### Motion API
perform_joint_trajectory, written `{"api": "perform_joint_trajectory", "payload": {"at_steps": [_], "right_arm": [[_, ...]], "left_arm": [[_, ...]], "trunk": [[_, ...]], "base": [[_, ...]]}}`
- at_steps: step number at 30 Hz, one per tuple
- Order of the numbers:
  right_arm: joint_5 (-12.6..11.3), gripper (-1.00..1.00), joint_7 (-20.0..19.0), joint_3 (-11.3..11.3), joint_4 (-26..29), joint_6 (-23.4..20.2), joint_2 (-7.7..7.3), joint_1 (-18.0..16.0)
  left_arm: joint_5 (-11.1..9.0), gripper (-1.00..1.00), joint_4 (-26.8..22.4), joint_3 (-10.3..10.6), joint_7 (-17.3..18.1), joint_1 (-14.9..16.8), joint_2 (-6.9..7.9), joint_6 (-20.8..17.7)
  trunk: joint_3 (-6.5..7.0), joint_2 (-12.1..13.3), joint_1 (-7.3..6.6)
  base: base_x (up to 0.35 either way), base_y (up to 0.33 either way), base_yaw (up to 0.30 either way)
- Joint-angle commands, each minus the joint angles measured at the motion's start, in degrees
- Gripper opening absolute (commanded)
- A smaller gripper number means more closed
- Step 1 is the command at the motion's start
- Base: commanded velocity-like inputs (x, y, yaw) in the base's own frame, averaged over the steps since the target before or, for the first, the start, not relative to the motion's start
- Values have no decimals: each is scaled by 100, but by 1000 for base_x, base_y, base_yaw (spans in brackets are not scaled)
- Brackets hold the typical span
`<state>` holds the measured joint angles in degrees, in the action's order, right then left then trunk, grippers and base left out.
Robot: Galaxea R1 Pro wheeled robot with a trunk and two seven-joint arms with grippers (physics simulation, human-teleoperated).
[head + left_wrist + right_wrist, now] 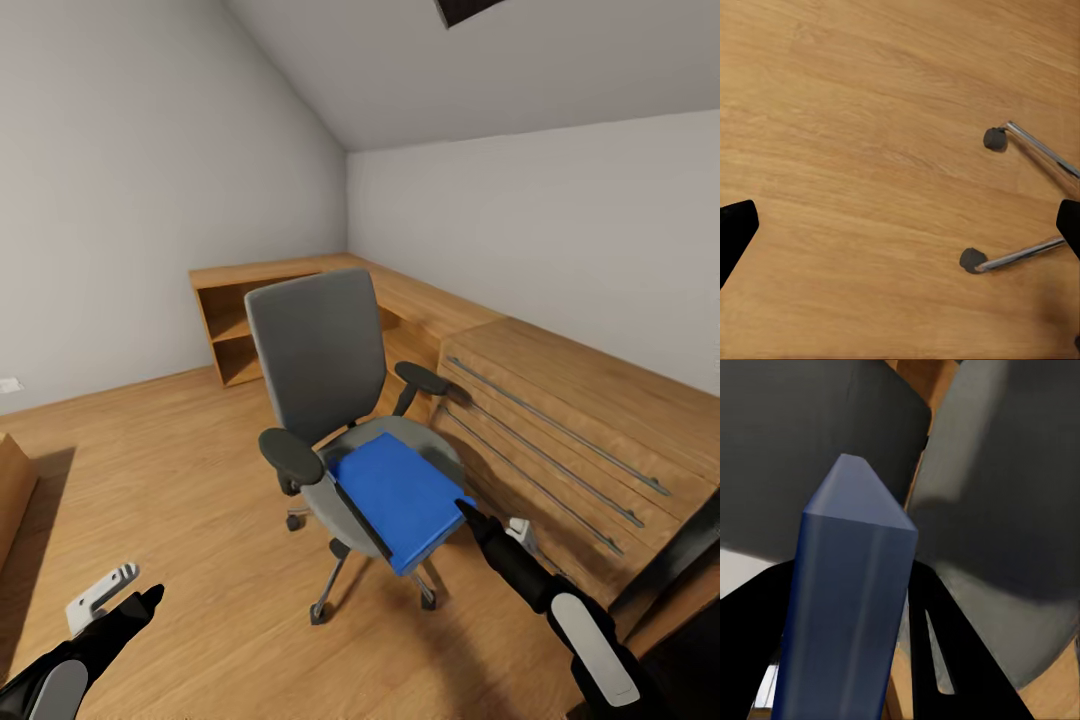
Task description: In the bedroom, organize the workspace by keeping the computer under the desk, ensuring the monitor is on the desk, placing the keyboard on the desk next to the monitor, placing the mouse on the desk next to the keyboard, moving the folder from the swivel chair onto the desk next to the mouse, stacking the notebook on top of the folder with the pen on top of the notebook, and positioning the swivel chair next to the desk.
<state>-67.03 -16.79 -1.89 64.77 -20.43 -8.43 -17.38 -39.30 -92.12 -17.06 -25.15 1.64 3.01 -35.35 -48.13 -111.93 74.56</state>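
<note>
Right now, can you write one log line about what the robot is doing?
right hand: shut on folder corner | folder: on swivel chair seat | left hand: open, over floor | step: picking up folder

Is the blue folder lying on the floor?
No, the folder is on the seat of the swivel chair, up off the wooden floor, with the right gripper at its corner.
</note>
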Motion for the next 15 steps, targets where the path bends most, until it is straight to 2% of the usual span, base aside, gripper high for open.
{"api": "perform_joint_trajectory", "payload": {"at_steps": [1,4,8,10,11,12,13,14,15], "right_arm": [[-24,-100,3,-5,86,-16,-13,-2],[71,-100,14,10,319,-11,-27,-2],[361,-100,246,134,739,46,-25,2],[497,-100,641,178,1096,179,-15,12],[571,-100,1033,193,1385,317,-10,21],[598,-100,1260,197,1537,395,-6,27],[635,-100,1743,199,1835,561,-1,54],[648,-100,1990,197,1971,646,2,76],[665,-100,2443,189,2186,807,14,124]], "left_arm": [[-61,100,-8,0,-51,3,0,-16],[-61,100,-8,0,-51,3,-1,-18],[-61,100,-8,0,-51,3,-2,-22],[-61,100,-8,0,-51,3,-2,-19],[-61,100,-8,0,-53,3,-2,-18],[-61,100,-8,0,-53,3,-2,-19],[-61,100,-8,0,-55,3,-2,-18],[-61,100,-8,0,-56,3,-2,-18],[-61,100,-8,0,-58,3,-2,-17]], "trunk": [[13,39,-25],[67,159,-91],[139,320,-179],[175,400,-222],[193,440,-244],[211,480,-266],[229,520,-288],[247,561,-310],[265,601,-332]], "base": [[-93,0,0],[-42,0,0],[-12,0,0],[-4,0,0],[-2,0,0],[-2,0,0],[-1,0,0],[0,0,0],[0,0,0]]}}
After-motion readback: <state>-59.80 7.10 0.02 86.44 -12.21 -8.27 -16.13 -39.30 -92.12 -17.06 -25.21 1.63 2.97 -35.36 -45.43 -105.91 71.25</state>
